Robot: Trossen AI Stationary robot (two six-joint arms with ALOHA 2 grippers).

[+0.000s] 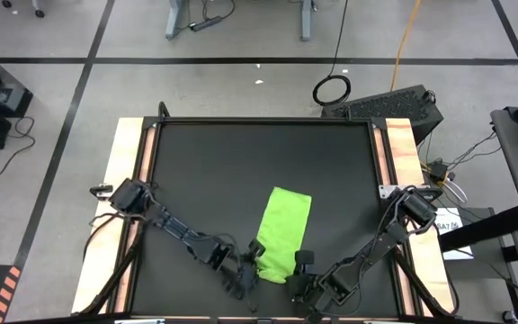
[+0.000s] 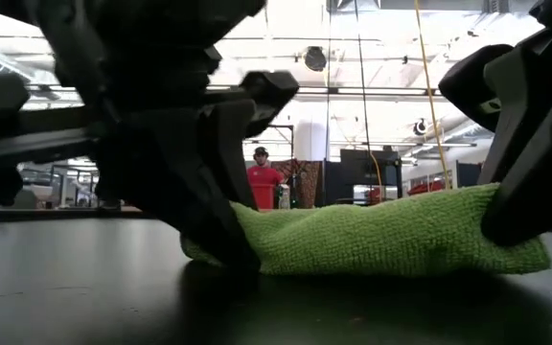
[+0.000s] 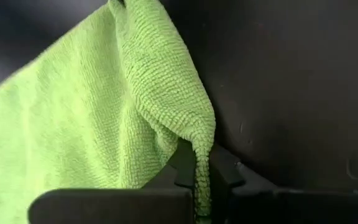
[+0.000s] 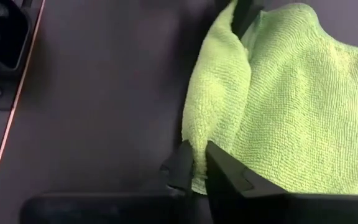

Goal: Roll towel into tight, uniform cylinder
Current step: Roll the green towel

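Note:
The lime-green towel (image 1: 284, 232) lies as a long folded strip on the black table (image 1: 241, 171), its near end close to the front edge. It has not taken the shape of a cylinder. My left gripper (image 3: 201, 177) is shut on the near end's left corner. My right gripper (image 4: 196, 169) is closed on the near end's right corner. In the low view the left fingers (image 2: 220, 235) and the right fingers (image 2: 525, 206) stand at either end of the towel's near edge (image 2: 381, 244), which rests on the table. My left gripper pinches the towel's near left corner (image 3: 204, 146) between its two fingers, coming slanting down from the near left. The cloth is gathered into a thin fold there. The corner stays low at the table. My right gripper pinches the folded edge at the near right corner (image 4: 194, 152) between its two fingers, slanting down from the near right. The rest of the towel lies on the table beyond the fingers.
Wooden rails (image 1: 126, 189) run along the table's left and right sides. A black box (image 1: 394, 106) sits past the far right corner, and papers (image 1: 452, 236) lie right of the table. A person in red (image 2: 264, 182) stands far off in the room.

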